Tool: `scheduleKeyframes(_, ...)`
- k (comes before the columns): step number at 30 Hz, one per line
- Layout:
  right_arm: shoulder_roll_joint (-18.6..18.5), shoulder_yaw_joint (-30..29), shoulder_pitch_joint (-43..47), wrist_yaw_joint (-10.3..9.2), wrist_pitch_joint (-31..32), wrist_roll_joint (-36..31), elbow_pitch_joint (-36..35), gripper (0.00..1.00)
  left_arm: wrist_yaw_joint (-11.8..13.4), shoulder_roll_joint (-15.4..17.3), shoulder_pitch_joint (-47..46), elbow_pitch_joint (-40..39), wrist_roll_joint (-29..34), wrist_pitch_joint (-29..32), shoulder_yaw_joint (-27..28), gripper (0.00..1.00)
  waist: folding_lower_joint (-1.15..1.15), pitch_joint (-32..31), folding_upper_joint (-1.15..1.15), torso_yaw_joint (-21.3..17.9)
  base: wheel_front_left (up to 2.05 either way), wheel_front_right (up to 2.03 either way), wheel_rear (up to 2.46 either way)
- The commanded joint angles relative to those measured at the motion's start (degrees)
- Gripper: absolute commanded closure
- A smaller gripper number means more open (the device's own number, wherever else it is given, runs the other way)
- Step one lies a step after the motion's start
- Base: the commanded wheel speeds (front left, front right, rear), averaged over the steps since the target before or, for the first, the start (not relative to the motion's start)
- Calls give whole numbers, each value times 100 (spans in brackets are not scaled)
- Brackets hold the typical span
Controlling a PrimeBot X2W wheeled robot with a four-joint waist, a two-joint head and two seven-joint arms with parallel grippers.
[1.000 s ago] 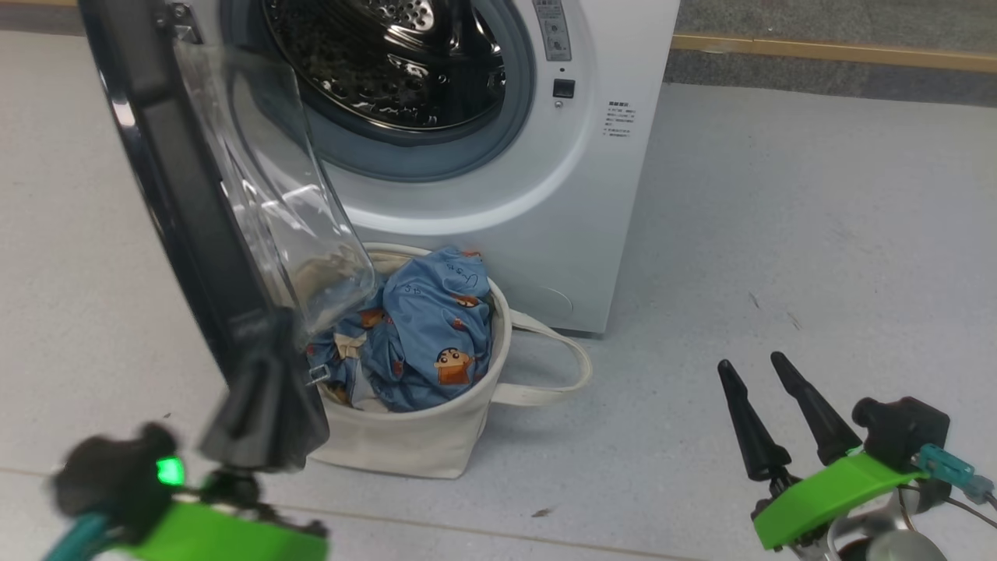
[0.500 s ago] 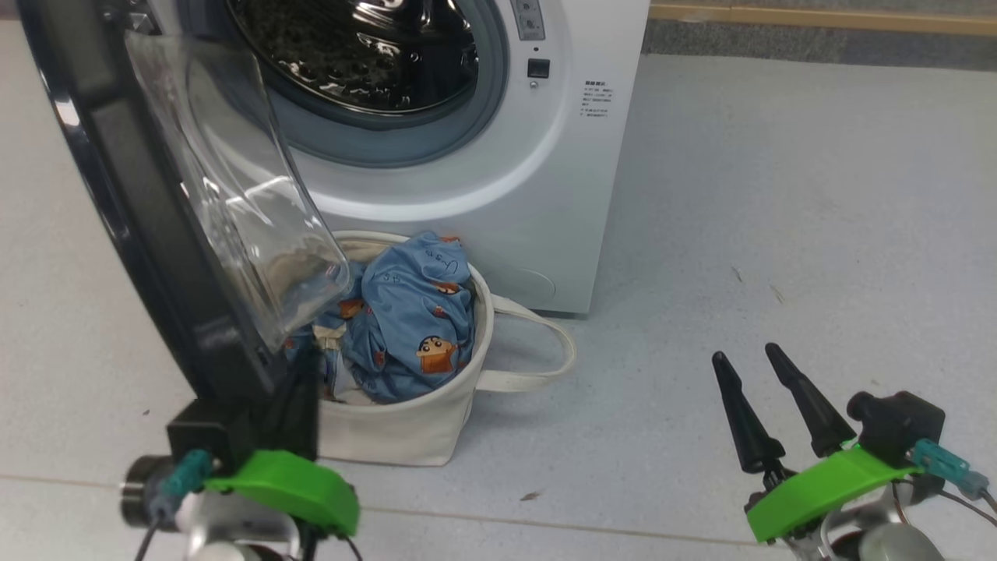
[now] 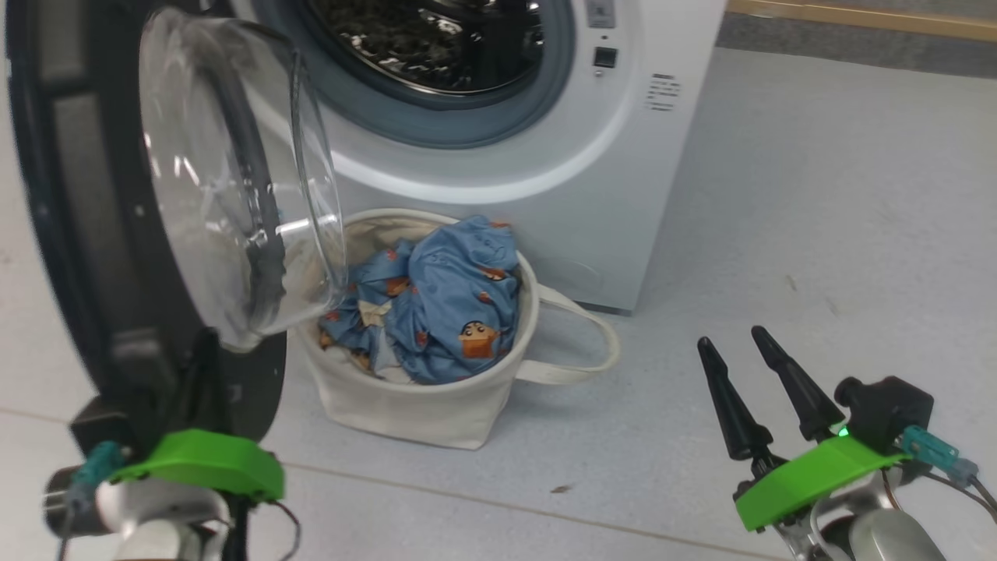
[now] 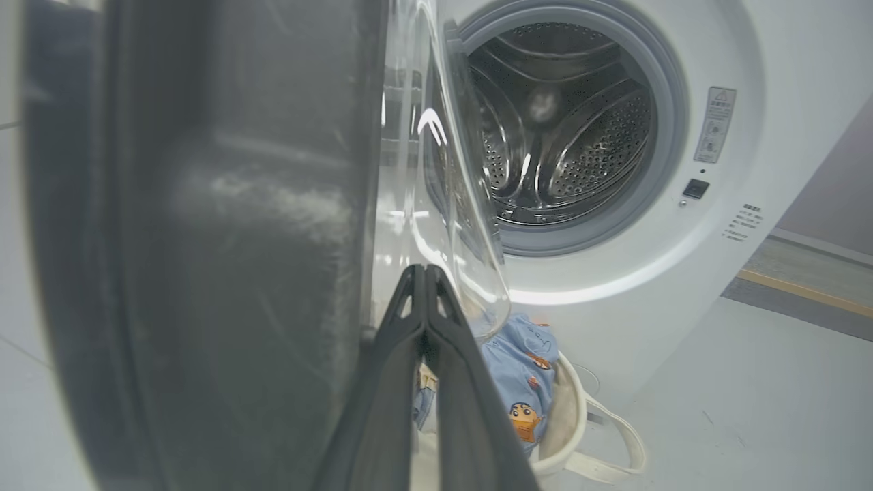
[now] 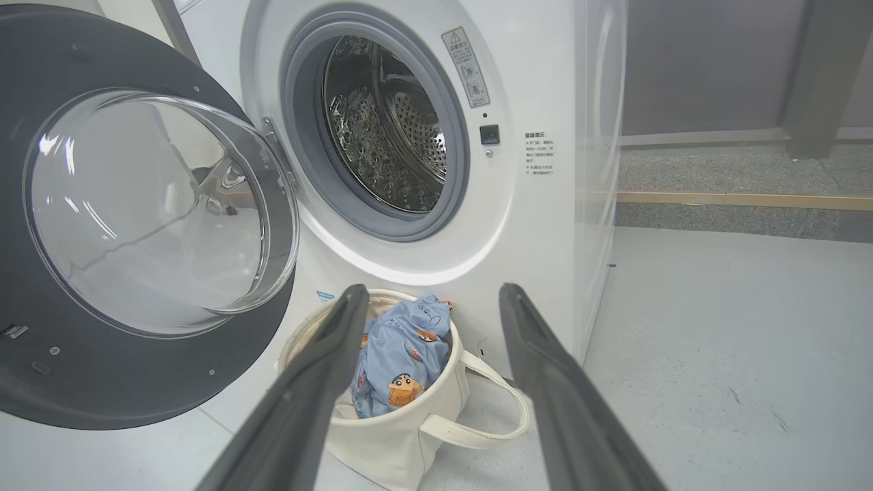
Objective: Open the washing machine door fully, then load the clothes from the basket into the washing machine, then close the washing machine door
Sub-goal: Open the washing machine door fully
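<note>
The washing machine [image 3: 623, 179] stands at the top with its steel drum mouth [image 3: 436, 39] uncovered. The washing machine door [image 3: 93, 234] hangs swung out to the left, its glass bowl [image 3: 226, 179] facing the basket. My left gripper [image 3: 206, 343] is shut, its fingers pressed together against the door's inner lower rim [image 4: 204, 239] beside the glass, holding nothing. The off-white basket [image 3: 420, 409] sits on the floor in front of the machine, with the light-blue clothes [image 3: 452, 296] piled inside. My right gripper [image 3: 732, 339] stands open to the basket's right, and in its wrist view the basket [image 5: 389, 436] shows between its fingers.
Grey floor [image 3: 818, 234] spreads to the right of the machine and basket. One strap handle [image 3: 580, 343] of the basket loops out toward my right gripper. A wood-coloured strip [image 3: 857, 15] runs along the wall base at the back right.
The door has swung further open to the left, now showing its inner face, and my shut left gripper went with its lower rim. The head camera shifted too. The right gripper kept its pose.
</note>
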Motion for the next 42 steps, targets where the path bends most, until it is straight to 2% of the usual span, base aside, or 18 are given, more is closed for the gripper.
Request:
scheduleKeyframes(1, -34, 131, -255, 6, 5, -33, -235, 0, 63, 216, -335, -106, -22, -76, 351, 100, 0, 30, 0, 103, 0, 0, 0)
scheduleKeyframes(5, -42, 202, -343, 6, 73, -88, -329, 0, 83, 316, -417, 81, -206, -266, 727, 100, 0, 137, 0, 350, 0, 0, 0)
scheduleKeyframes(11, -26, 264, -481, 6, 195, -192, -520, 0, -186, 506, -732, 557, -689, -511, 1309, 100, 0, 422, 0, 647, 0, 0, 0)
scheduleKeyframes(16, 14, 296, -652, 6, 283, -310, -654, 0, -413, 628, -1097, 1012, -910, -755, 1583, 100, 0, 763, 0, 802, 0, 0, 0)
scheduleKeyframes(23, 2, 244, -777, 6, 402, -459, -760, 0, -645, 623, -1682, 1780, -1005, -1083, 1634, 100, 0, 1097, 0, 1139, 0, 0, 0)
scheduleKeyframes(31, -83, 109, -842, 6, 655, -606, -991, 0, -991, 377, -2432, 2687, -1072, -1336, 1449, 100, 0, 1372, 0, 1652, 0, 0, 0)
scheduleKeyframes(42, -108, 163, -936, 6, 883, -695, -1182, 0, -1380, 234, -3045, 3678, -1056, -1571, 1453, 100, 0, 1558, 0, 1842, 0, 0, 0)
